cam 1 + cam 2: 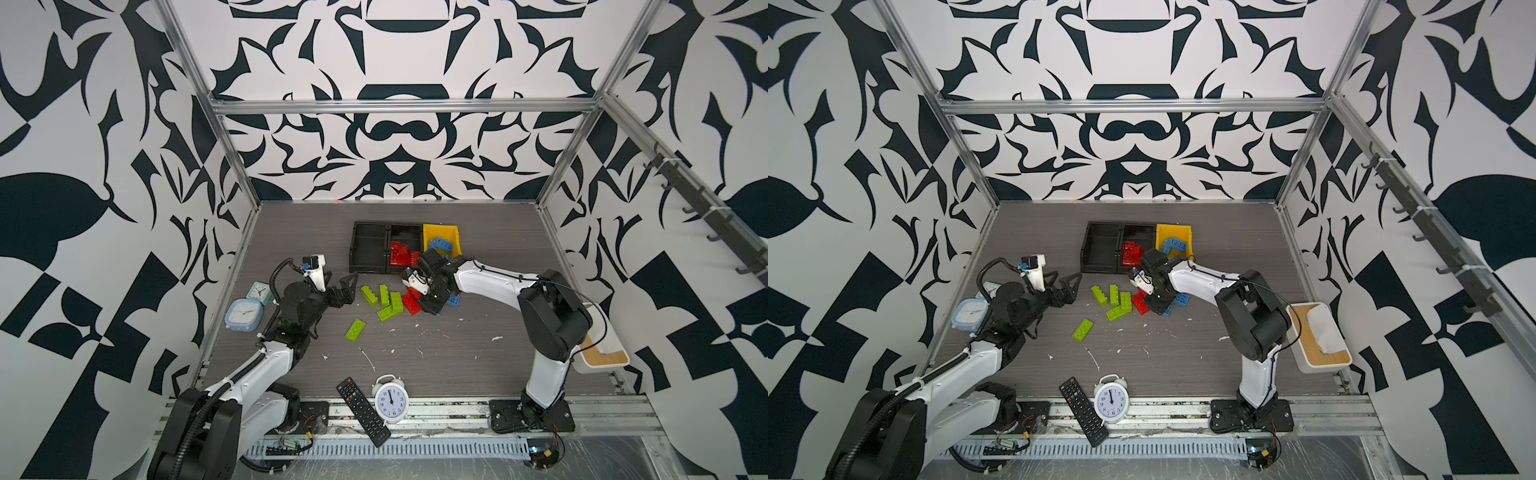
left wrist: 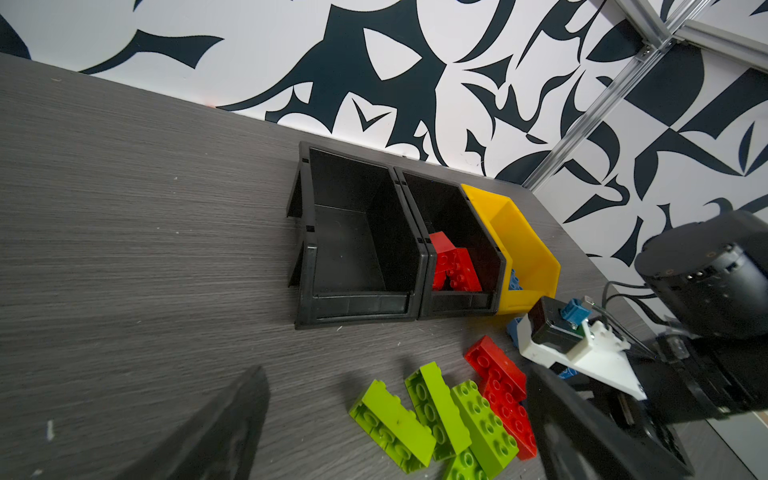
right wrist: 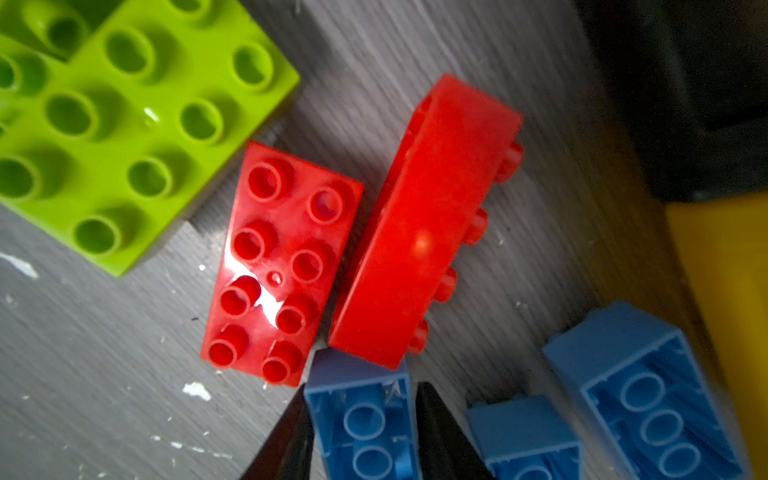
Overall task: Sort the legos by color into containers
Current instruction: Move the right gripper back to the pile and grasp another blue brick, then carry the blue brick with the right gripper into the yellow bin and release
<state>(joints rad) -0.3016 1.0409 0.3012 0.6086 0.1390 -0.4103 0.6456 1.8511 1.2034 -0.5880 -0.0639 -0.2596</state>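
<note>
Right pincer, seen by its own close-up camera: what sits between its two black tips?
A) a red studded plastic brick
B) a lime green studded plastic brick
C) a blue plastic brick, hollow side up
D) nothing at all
C: in the right wrist view the blue plastic brick, hollow side up, sits between the black tips of the right pincer, which touch its two sides.

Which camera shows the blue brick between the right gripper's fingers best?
Right wrist view: the blue brick sits hollow side up between the right gripper's fingers. In both top views the right arm covers it; the left wrist view shows only blue slivers behind that arm.
</note>
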